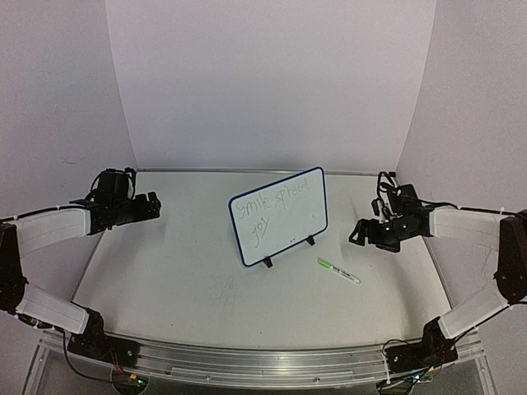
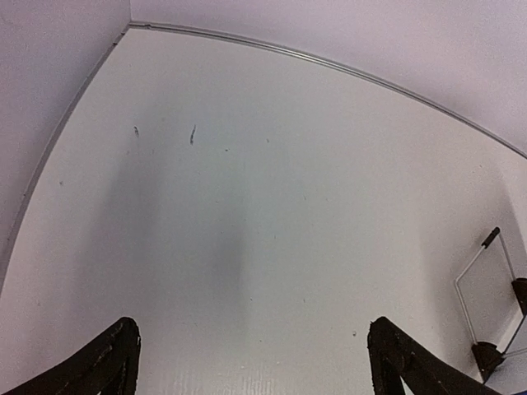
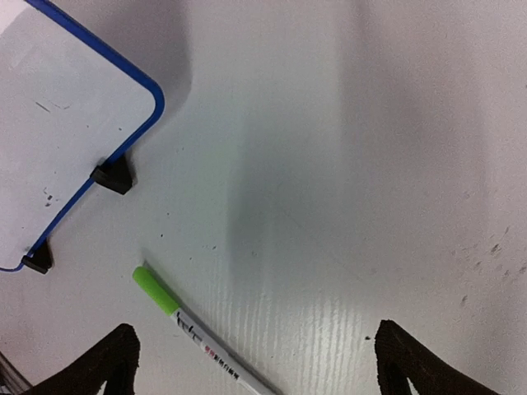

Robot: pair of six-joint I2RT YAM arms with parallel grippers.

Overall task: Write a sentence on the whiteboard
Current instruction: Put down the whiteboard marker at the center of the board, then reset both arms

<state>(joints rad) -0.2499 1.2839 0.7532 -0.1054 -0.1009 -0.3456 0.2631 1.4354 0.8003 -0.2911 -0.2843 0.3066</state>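
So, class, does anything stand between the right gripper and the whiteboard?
Nothing visible does. Only bare table lies between the open right gripper and the whiteboard. The marker lies flat on the table nearer the front, off that line and apart from both.

Left gripper (image 1: pixel 154 206) and right gripper (image 1: pixel 360 233) both spread wide, out to either side.
I see my left arm (image 1: pixel 53 229) rising from its base, folding at the elbow and running inward, wrist roughly level, fingers (image 2: pixel 115 358) far apart in the wrist view. My right arm (image 1: pixel 461 224) mirrors it, with the wrist tipped inward and slightly down and its fingers (image 3: pixel 107 362) just as wide.
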